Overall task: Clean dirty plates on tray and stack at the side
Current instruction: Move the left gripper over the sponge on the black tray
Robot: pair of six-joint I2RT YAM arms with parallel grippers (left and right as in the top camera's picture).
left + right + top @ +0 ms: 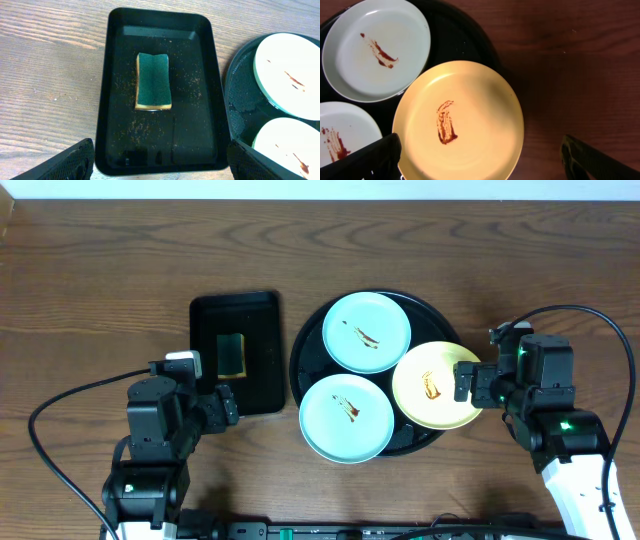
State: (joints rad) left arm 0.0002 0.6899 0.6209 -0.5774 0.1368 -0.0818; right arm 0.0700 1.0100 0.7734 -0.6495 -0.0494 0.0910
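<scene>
Dirty plates: all 3 on the tray, none stacked at the side yet, each with a sauce smear.

Nearest first. Left gripper hangs spread wide, empty, at the near end of the rectangular tray. Right gripper is also spread wide, empty, at the right edge of the yellow plate.

Risk 1: near mint plate overhangs the tray's front rim. A downward wipe on its near edge likely tips it or slides it off.

Risk 2: yellow plate rides over the right rim, probably tilted. It sits just beside both mint plates, so a pinch on that edge may skid it into them.

Risk 3: sponge lies in the middle of the rectangular tray. A shallow grab may drag the light tray instead of lifting the sponge.

Farthest: far mint plate sits fully inside the rim and looks stable. Reaching it means crossing the other 2, so a knock looks likely.
</scene>
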